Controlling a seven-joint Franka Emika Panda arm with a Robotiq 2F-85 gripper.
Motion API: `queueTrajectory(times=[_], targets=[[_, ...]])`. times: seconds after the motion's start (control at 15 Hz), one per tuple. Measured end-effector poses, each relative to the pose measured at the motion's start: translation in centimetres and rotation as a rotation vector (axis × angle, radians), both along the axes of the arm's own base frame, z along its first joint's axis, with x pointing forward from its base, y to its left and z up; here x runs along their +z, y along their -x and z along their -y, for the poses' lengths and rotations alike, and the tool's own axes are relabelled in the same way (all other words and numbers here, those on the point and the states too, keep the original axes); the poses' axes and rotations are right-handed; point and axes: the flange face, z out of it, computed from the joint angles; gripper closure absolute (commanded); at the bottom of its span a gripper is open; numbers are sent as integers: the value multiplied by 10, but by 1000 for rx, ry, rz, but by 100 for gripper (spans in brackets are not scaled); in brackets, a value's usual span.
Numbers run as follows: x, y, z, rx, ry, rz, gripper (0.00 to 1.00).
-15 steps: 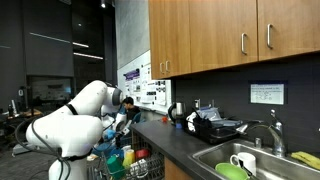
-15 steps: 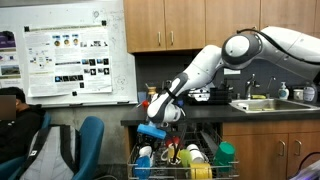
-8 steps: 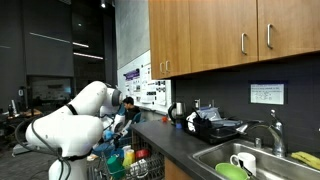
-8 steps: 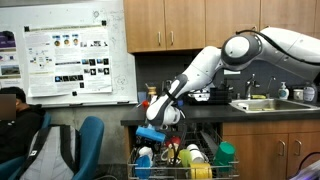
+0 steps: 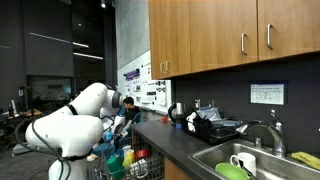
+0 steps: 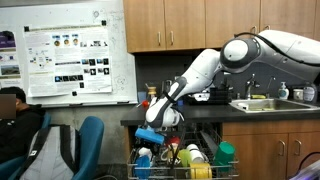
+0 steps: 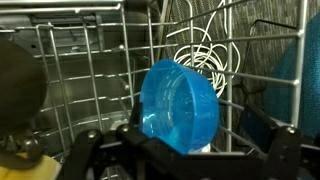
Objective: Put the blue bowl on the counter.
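Arm (image 6: 200,70) barely shifted, tool (image 7: 188,142) open, blue bowl (image 7: 180,105) on edge in wire rack (image 7: 70,60)

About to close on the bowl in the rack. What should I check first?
1. Tool open: ok.
2. Blue bowl centred ahead of the tool, wrist view: ok.
3. Bowl gripped: not ok, jaws stand apart.
4. Rack wires clear of the tool: cannot tell.
5. Bare counter to set the bowl on: ok.
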Motion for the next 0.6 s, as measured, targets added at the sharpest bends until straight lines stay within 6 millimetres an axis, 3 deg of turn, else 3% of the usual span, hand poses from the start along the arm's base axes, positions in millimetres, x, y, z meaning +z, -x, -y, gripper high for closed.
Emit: queueTrajectory(times=[0.6], targets=[[3,-20,-6,-11,-31,33,95]])
